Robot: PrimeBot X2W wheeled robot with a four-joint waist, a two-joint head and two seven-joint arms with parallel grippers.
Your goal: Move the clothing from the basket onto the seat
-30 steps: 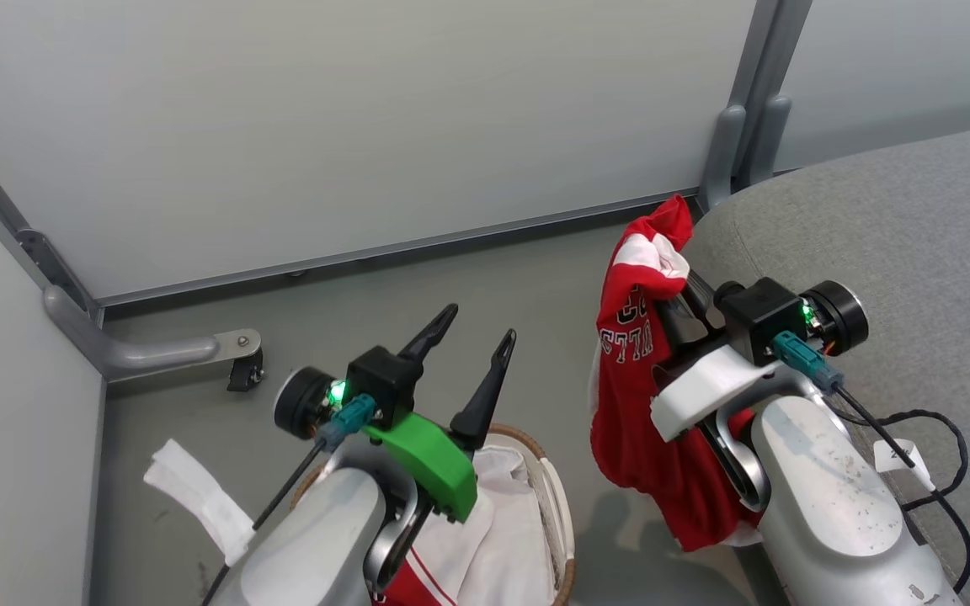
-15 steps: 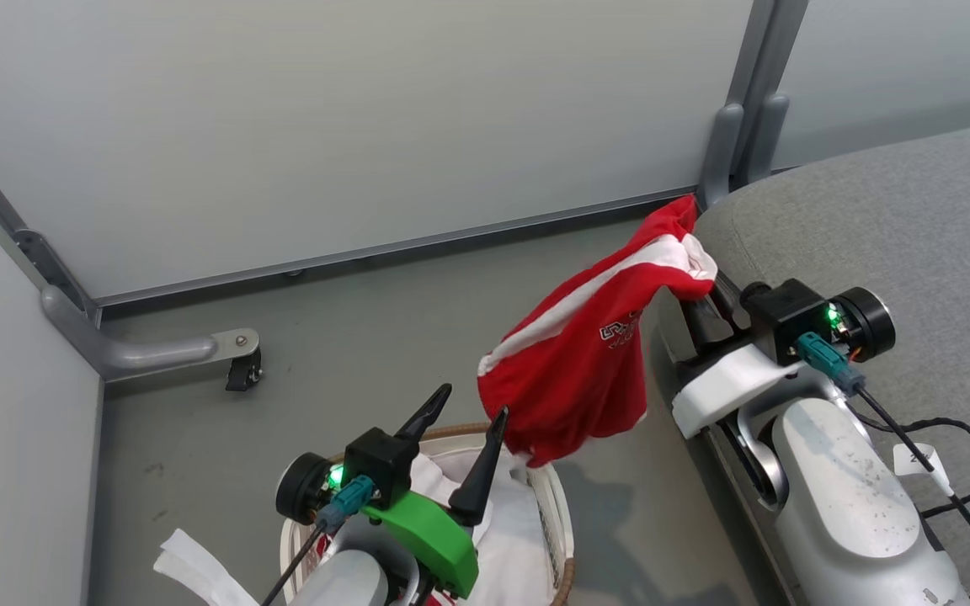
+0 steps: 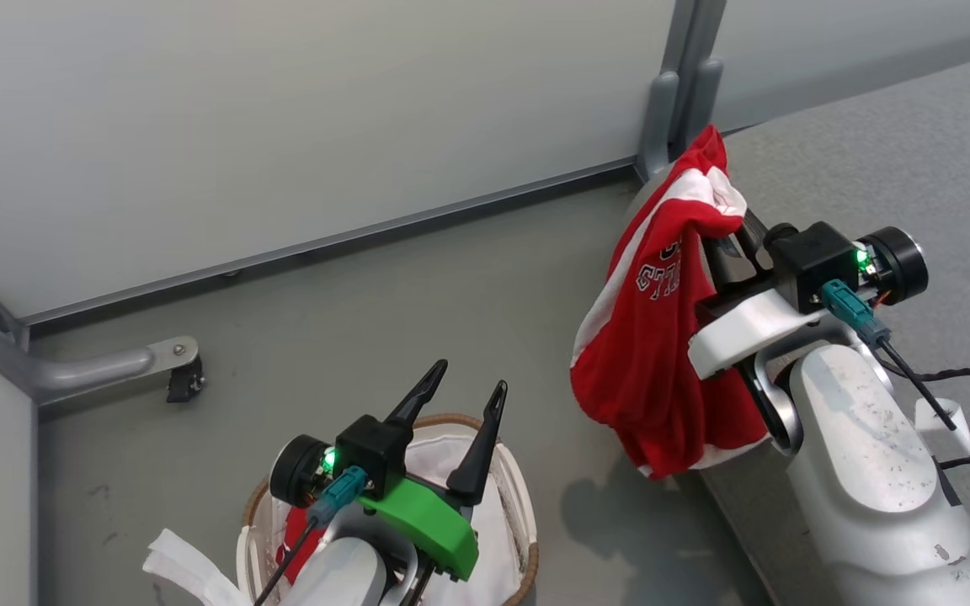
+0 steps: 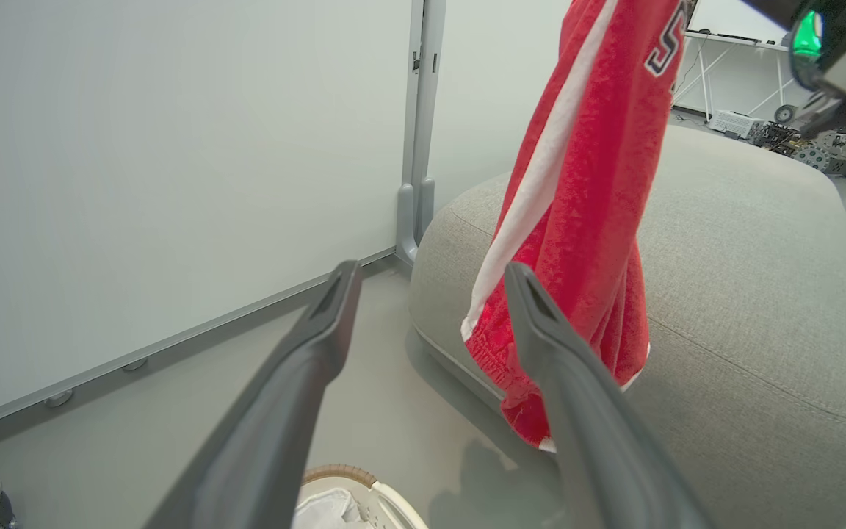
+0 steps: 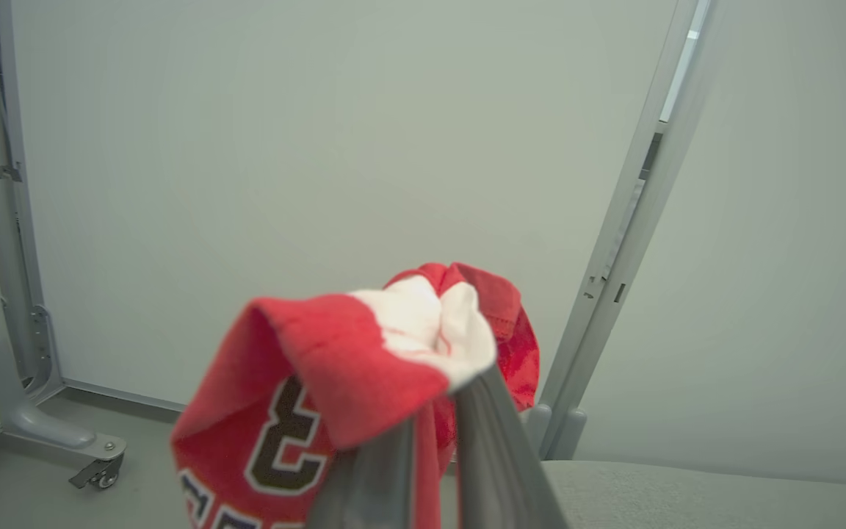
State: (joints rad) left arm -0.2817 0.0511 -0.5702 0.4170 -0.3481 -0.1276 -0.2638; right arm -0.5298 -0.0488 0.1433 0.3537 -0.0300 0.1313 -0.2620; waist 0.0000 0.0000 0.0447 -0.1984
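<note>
Currently right gripper (image 3: 733,240) fingers clamped on red clothing (image 3: 653,337), hanging at 3 o'clock by the seat (image 3: 914,151) edge. Left gripper (image 3: 468,377) fingers spread, empty, above basket (image 3: 521,513) at 6 o'clock.
</note>
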